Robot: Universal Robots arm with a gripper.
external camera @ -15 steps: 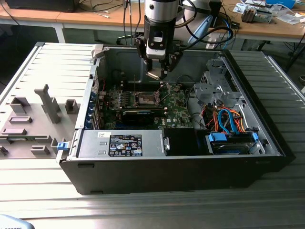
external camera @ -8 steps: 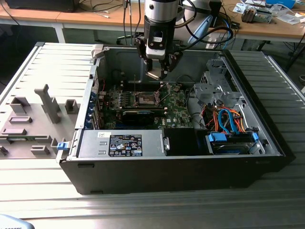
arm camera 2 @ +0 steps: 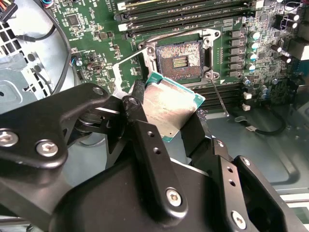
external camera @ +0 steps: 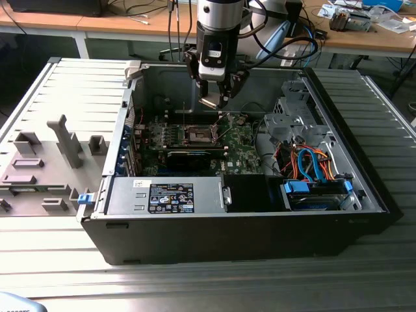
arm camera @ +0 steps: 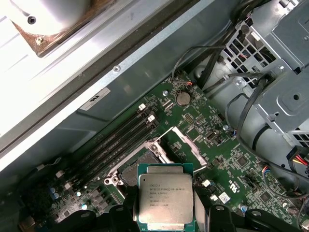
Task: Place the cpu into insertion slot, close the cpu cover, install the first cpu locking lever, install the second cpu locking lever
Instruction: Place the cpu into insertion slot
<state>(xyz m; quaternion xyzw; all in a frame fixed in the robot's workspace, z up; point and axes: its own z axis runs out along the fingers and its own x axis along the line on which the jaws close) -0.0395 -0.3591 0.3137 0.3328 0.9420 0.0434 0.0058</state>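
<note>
Over the insertion slot [external camera: 199, 134]: exterior view, gripper [external camera: 215, 99] hanging right above it.
cpu [arm camera 2: 171, 108]: second wrist view, pinched between the black fingers [arm camera 2: 145, 137], just short of the slot.
cpu cover [arm camera: 190, 146]: first wrist view, flipped up beside the slot, memory slots [arm camera: 120, 140] on the other side.

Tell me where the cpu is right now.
In the second wrist view the cpu is clamped in the gripper, held above the green motherboard just beside the open insertion slot, not yet seated in it.

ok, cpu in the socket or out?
Out. The gripper holds the cpu by its edges above the board; the insertion slot is empty, contacts exposed.
</note>
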